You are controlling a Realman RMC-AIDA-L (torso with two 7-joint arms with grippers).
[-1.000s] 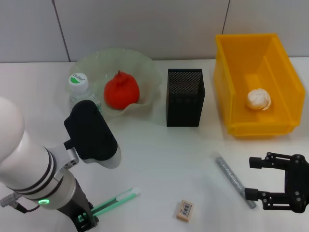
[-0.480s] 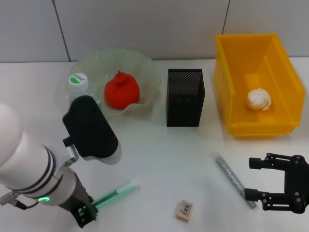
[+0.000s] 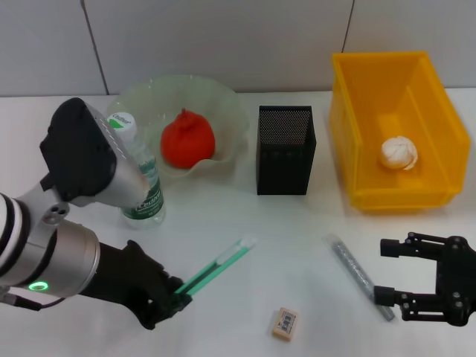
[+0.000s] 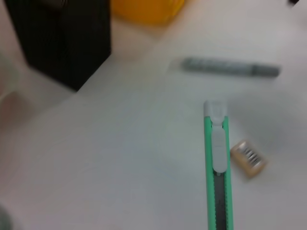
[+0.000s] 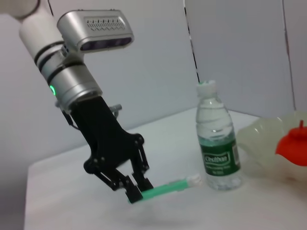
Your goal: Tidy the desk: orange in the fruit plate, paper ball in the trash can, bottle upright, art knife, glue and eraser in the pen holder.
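left gripper (image 3: 177,300): jaws pinched on the tail end of the art knife (image 3: 216,265), front-left of the pen holder (image 3: 285,149), lifted off the table (image 3: 245,216) going by the right wrist view.
art knife: green slider body, tip pointing up toward the pen holder. Looks light, stiff, smooth plastic. An end grip means it can pivot in the jaws; a mid-body hold would be steadier.
bottle (image 3: 138,175): upright, left of the pen holder, just in front of the fruit plate (image 3: 223,104). Clear plastic with water, probably tippy if bumped.
orange (image 3: 187,138): in the fruit plate, left of the pen holder.
eraser (image 3: 285,323): flat on the table, well in front of the pen holder. Small, light block; take it across the narrow sides.
glue (image 3: 361,276): grey stick lying front-right of the pen holder. Round, so it may roll; grip mid-length.
right gripper (image 3: 384,271): jaws spread, empty, front-right of the pen holder, just beside the glue's near end.
paper ball (image 3: 399,152): in the trash can (image 3: 349,126), right of the pen holder.
surface: white, smooth, likely slippery. Plain grey wall panels behind.
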